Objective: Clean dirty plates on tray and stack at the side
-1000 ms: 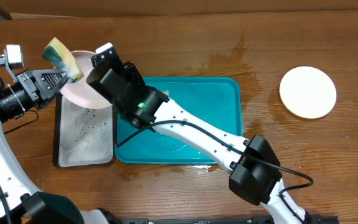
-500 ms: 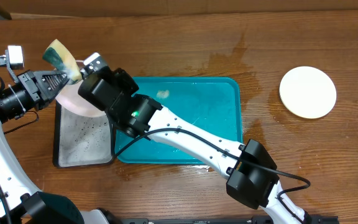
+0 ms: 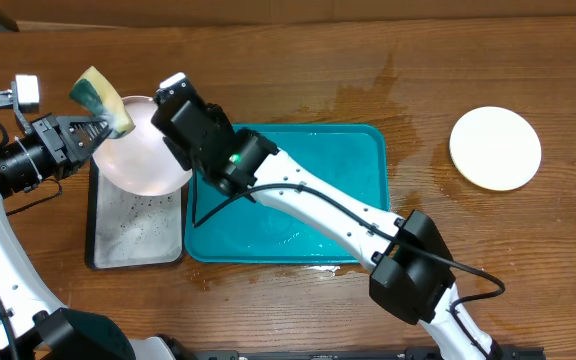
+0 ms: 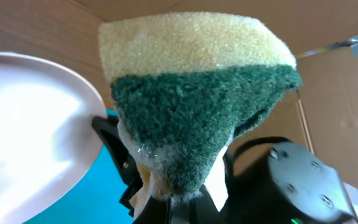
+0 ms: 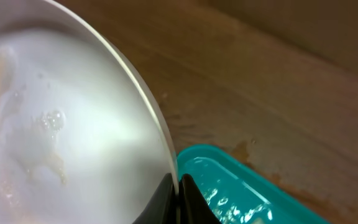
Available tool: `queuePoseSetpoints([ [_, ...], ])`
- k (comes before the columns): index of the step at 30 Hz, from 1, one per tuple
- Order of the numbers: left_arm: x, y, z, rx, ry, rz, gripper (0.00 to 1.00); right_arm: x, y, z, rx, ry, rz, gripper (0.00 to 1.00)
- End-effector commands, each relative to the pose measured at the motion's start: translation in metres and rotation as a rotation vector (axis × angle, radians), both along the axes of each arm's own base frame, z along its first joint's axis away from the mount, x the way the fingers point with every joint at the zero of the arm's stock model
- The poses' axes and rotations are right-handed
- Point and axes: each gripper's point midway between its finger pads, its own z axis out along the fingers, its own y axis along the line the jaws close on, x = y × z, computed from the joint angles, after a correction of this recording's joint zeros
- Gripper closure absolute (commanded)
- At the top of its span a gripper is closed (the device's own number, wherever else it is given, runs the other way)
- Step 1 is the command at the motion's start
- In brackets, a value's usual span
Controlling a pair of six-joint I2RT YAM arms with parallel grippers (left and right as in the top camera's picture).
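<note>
My right gripper (image 3: 180, 122) (image 5: 178, 198) is shut on the rim of a white plate (image 3: 138, 160) (image 5: 61, 124) and holds it tilted above the black-rimmed tray (image 3: 133, 225); soap suds show on its face. My left gripper (image 3: 86, 130) (image 4: 179, 198) is shut on a yellow and green sponge (image 3: 103, 95) (image 4: 197, 99) at the plate's upper left edge (image 4: 36, 124). The teal tray (image 3: 318, 190) (image 5: 241, 186) is wet and holds no plate. Another plate (image 3: 495, 148), pale, lies on the table at the far right. A third plate is out of view.
The black-rimmed tray with soapy white inside lies left of the teal tray. A wet patch (image 3: 368, 95) darkens the wood behind the teal tray. Cardboard runs along the table's back edge (image 3: 268, 10).
The right arm swung left over the plate, then back right, and the plate now shows more fully and lower. The left gripper with the sponge has barely moved.
</note>
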Motion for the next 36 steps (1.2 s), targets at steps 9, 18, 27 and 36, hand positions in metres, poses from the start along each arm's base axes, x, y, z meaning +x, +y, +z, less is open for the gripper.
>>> queuePoseSetpoints([
  [9, -0.002, 0.003, 0.002, 0.079, -0.014, 0.005, 0.96, -0.003, 0.003, 0.016, 0.015, -0.075, -0.100, 0.96],
  [18, -0.002, 0.004, -0.001, 0.094, -0.003, 0.010, 0.96, -0.002, 0.028, -0.003, -0.120, -0.271, -0.036, 0.96],
  [27, -0.002, 0.004, -0.001, 0.094, -0.003, 0.010, 0.96, 0.003, 0.046, -0.016, -0.169, -0.364, 0.019, 0.96],
  [36, -0.002, 0.004, -0.001, 0.094, -0.003, 0.010, 0.96, 0.010, 0.063, -0.036, -0.334, -0.518, 0.121, 0.96],
])
